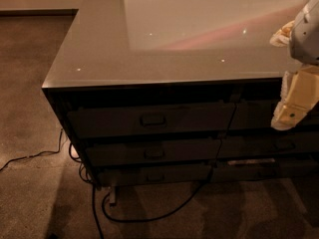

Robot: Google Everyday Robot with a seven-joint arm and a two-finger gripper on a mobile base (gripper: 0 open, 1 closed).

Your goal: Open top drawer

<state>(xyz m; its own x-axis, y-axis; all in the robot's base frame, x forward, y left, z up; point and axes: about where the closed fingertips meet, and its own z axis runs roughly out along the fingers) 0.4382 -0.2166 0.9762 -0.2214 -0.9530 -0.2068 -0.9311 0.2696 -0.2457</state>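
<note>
— Checking in: is the top drawer [195, 118] out yet?

— No. As far as I can judge, nothing of the task is done. It sits directly under the tabletop [99, 54], below the left and middle stretch of its front edge, and its front looks flush with the shallower fronts [189, 151] beneath it. I see no inner tray showing.

— And your hand?

— My hand [291, 109] hangs off the right end of the tabletop's front edge, before the right-hand bank of fronts. It is well apart from the small metal pull [153, 119] at the middle of the drawer's front and touches nothing that I can see. It is open.

— So what is left?

— All of it, I reckon: reaching left to the pull, gripping it, and drawing the drawer straight out.
</note>
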